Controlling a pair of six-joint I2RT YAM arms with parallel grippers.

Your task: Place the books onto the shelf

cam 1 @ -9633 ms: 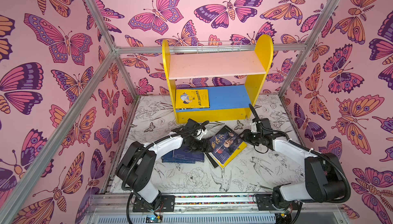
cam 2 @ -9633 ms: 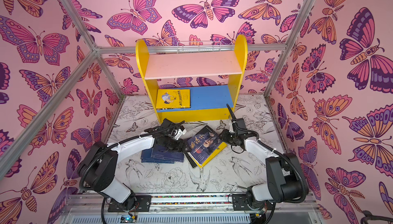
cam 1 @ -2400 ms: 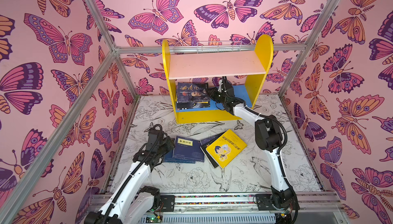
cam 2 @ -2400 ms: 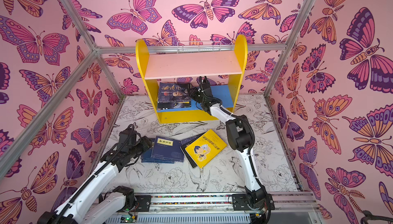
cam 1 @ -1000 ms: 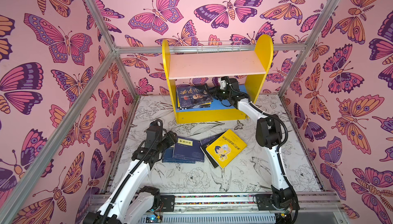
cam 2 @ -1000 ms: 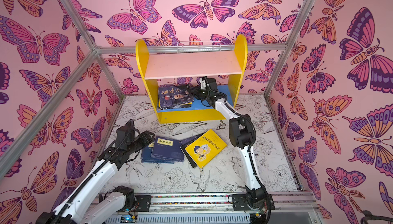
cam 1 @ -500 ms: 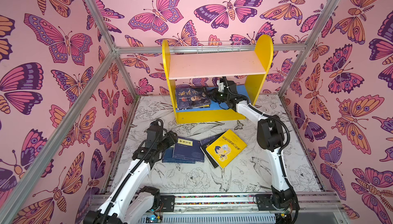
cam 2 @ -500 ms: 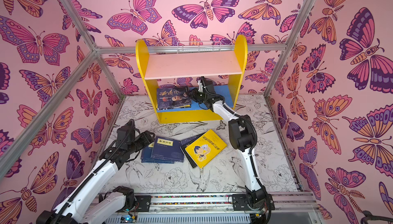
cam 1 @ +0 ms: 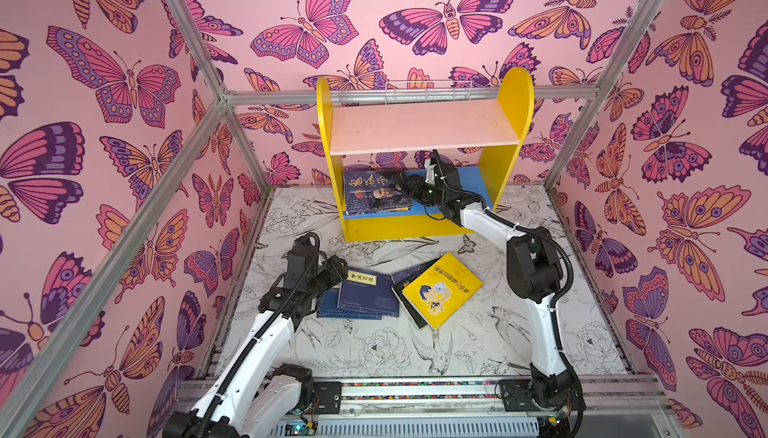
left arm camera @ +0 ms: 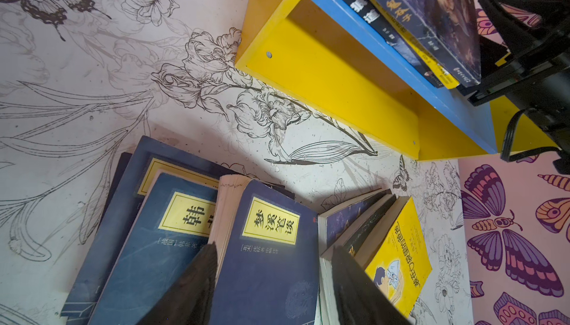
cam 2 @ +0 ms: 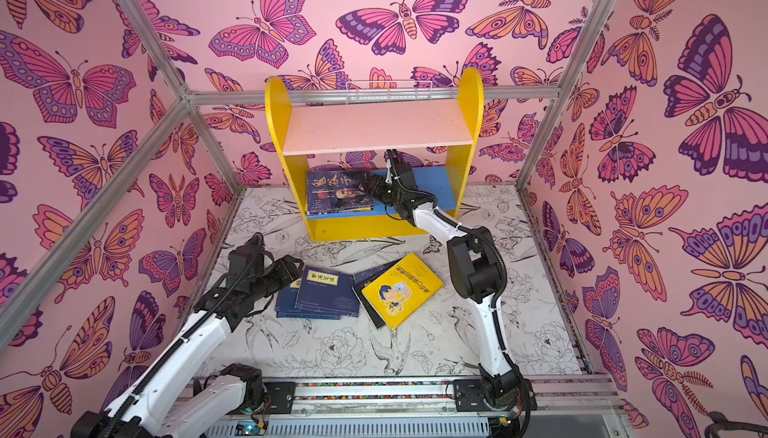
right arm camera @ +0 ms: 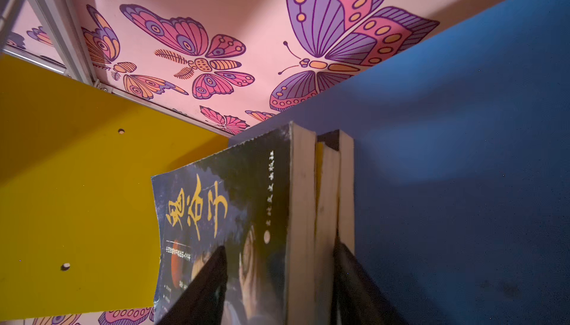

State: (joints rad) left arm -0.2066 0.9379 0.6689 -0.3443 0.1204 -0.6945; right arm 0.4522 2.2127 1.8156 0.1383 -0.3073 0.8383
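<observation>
The shelf [cam 1: 510, 99] stands at the back, and a stack of books lies flat on the left of its blue lower board [right arm camera: 462, 129]. On top is a dark book with a face and calligraphy [cam 1: 374, 194] [cam 2: 336, 192] [right arm camera: 216, 209]. My right gripper [cam 1: 406, 189] [cam 2: 368, 186] [right arm camera: 279, 244] is open, its fingers wide apart on either side of the stack's right edge. On the floor lie navy books with yellow labels [cam 1: 365, 296] [cam 2: 328, 294] [left arm camera: 268, 277] and a yellow cartoon-boy book [cam 1: 440, 290] [cam 2: 401, 288] [left arm camera: 398, 255] on a black one. My left gripper [cam 1: 340, 268] [cam 2: 297, 268] [left arm camera: 274, 247] is open over the top navy book's left edge.
The pink upper board [cam 1: 424, 128] carries nothing, and a wire rail [cam 1: 428, 90] runs behind it. Butterfly-print walls and aluminium posts [cam 1: 577, 124] close in the sides and back. The arms' base rail [cam 1: 415, 390] runs along the front edge.
My right gripper has opened and let go of the dark book, which was skewed and now lies squarer on the stack. The left arm has hardly moved.
</observation>
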